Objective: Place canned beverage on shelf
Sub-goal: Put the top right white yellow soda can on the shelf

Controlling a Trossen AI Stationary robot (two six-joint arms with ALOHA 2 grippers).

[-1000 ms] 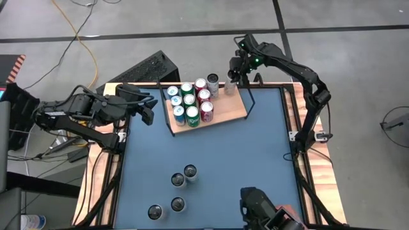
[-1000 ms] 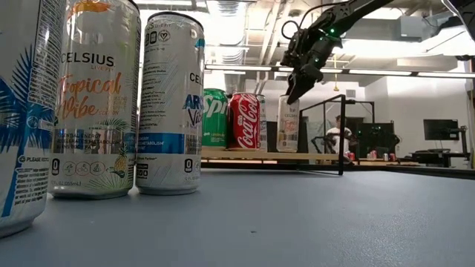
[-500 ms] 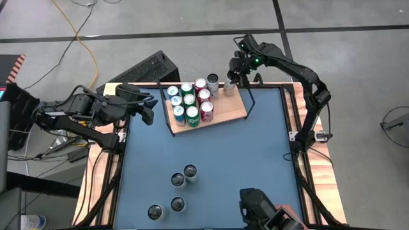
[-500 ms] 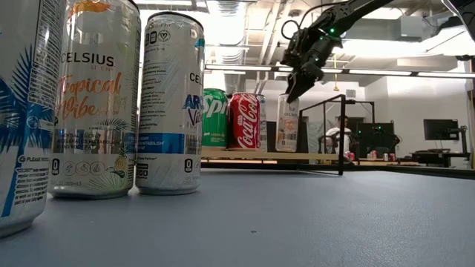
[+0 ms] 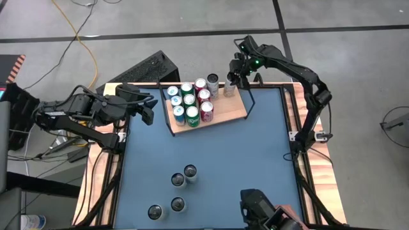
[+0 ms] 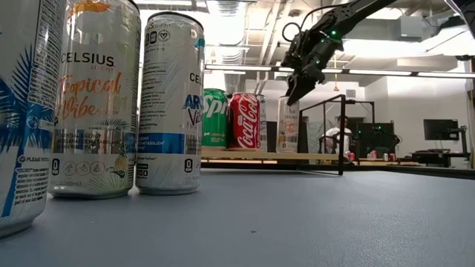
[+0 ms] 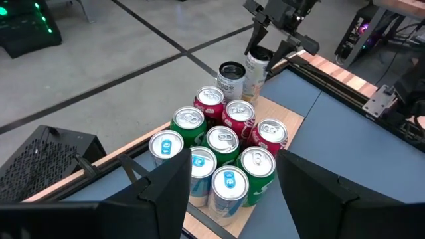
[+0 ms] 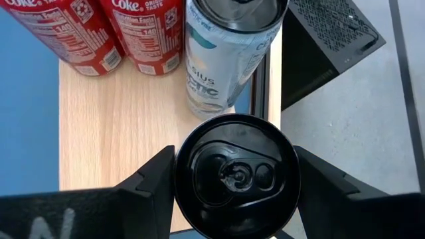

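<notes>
The canned beverage (image 5: 228, 89) stands upright on the shelf (image 5: 233, 110), at the far edge and towards its right end. It is just right of a slim dark-topped can (image 5: 213, 82) that closes the far row. Nothing else stands to its right — bare wood runs to the black wire frame (image 5: 250, 96) at that end. A wide strip of empty board also lies on its near side. The other shelf cans (image 5: 188, 102), green, red and blue-topped, are packed together on the left half.

The right gripper (image 5: 234, 78) hangs directly over the canned beverage with its jaws apart. One finger (image 8: 149, 182) sits on each side of the can's top rim; whether they touch the wall cannot be told.

The can is tall and narrow, with a pale wall carrying small print and a dark lid with its pull tab in place.

The left gripper (image 5: 148, 110) waits at the table's left edge, level with the shelf's left end, its jaws apart and empty. Four more cans (image 5: 172, 191) stand on the blue table (image 5: 255, 153), near side, well apart from the shelf.
</notes>
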